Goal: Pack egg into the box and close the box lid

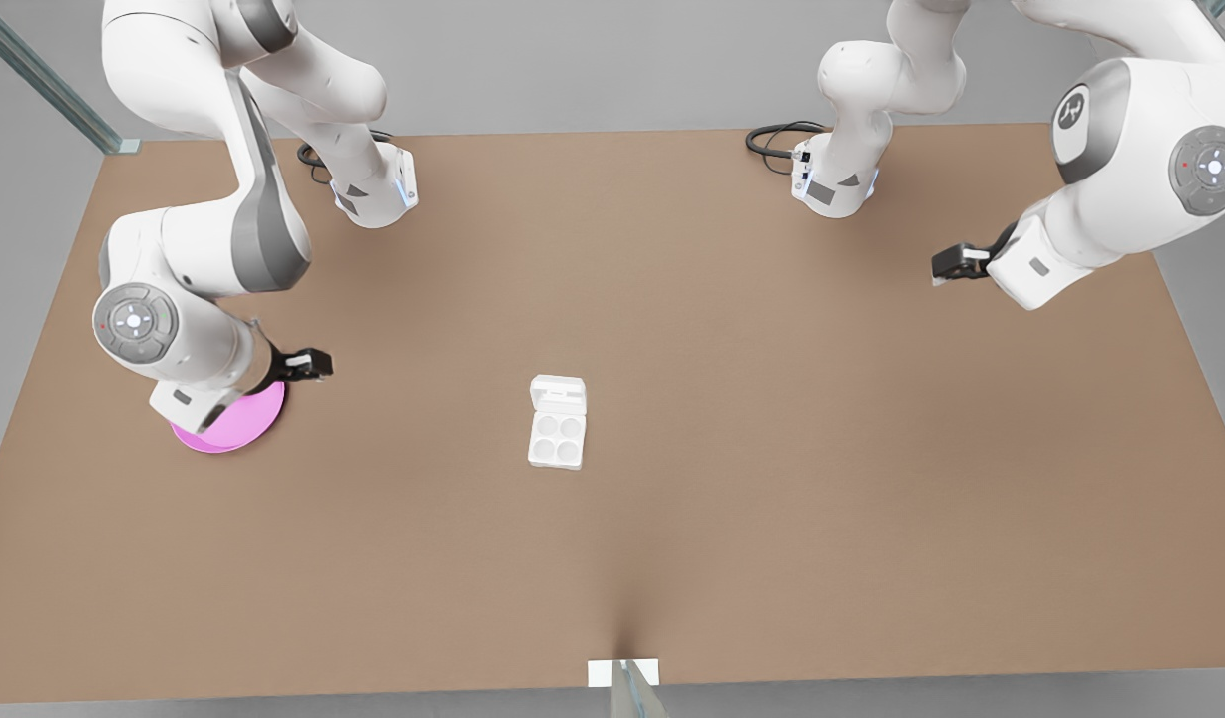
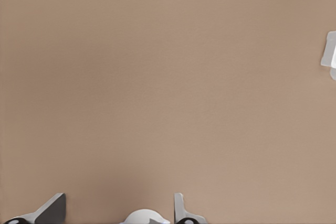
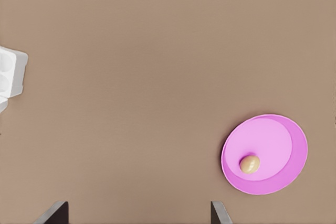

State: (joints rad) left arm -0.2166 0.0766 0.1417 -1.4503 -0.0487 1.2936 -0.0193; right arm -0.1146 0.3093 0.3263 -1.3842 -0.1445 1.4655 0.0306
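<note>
Your right gripper [image 1: 318,364], fingers spread and empty, hangs beside the pink plate [image 1: 235,429]; its wrist view reveals the egg [image 3: 250,163] there. Your left gripper [image 1: 947,264] waits open at right. The box [image 1: 557,423] sits mid-tabletop [image 1: 772,479], the box lid [image 1: 558,395] open.

Sim lab: bare brown table [image 1: 772,449], grey walls

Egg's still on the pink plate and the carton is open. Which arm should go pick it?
Probably the right: its claw, open, hangs beside the plate holding the egg. The left claw, also open, is far from it.
</note>
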